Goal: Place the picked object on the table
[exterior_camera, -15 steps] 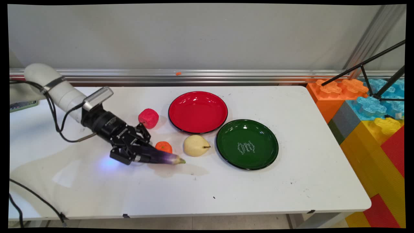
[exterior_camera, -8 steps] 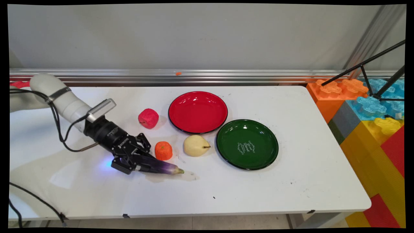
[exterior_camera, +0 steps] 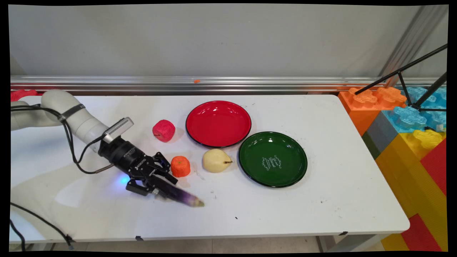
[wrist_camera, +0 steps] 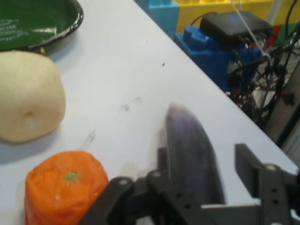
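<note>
A purple eggplant (exterior_camera: 184, 197) lies low on the white table (exterior_camera: 285, 214), tip pointing right and toward the near edge. Its thick end sits between the fingers of my black gripper (exterior_camera: 162, 187), which stands open. In the hand view the eggplant (wrist_camera: 192, 145) rests against the left finger, and a strip of table shows between it and the right finger (wrist_camera: 246, 161). The gripper (wrist_camera: 202, 157) is just in front of an orange fruit (exterior_camera: 180, 166) (wrist_camera: 65, 187). A pale yellow pear (exterior_camera: 216, 160) (wrist_camera: 28, 96) lies right of the orange.
A green plate (exterior_camera: 285, 146) (wrist_camera: 42, 18) sits right of the pear and a red plate (exterior_camera: 218, 123) behind it. A red knobbly fruit (exterior_camera: 164, 130) lies left of the red plate. Large coloured blocks (exterior_camera: 410, 142) stand past the table's right edge.
The gripper came down and toward the near edge with the eggplant, which now tilts tip-down onto the table. A gap has appeared beside one finger. The orange stands uncovered.
</note>
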`<state>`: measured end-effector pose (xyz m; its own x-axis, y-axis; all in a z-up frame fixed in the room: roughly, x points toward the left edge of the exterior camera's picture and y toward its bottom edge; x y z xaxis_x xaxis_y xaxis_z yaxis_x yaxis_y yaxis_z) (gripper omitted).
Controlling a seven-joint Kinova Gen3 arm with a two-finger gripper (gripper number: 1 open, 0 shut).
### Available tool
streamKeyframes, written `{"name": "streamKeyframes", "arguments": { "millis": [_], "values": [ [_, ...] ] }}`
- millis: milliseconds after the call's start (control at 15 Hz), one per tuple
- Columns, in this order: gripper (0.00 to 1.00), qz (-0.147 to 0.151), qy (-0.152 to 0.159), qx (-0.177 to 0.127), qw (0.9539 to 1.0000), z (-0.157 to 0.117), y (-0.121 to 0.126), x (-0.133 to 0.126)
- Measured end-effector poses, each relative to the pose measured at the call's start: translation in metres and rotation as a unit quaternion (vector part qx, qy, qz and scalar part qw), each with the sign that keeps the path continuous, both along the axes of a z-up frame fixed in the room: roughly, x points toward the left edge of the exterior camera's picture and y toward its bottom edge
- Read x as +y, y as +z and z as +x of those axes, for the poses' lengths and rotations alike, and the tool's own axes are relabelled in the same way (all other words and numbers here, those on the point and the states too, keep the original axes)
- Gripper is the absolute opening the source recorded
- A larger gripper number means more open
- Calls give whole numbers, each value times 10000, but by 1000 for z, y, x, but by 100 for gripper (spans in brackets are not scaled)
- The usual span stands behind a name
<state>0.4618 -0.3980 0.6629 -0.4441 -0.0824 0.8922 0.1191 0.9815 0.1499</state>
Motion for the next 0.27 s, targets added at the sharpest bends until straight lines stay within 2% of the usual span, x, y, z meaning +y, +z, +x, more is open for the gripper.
{"name": "streamKeyframes", "arguments": {
  "millis": [267],
  "values": [
    [100, 72, 51, -37, 10000, 0, -6, 0]
  ]
}}
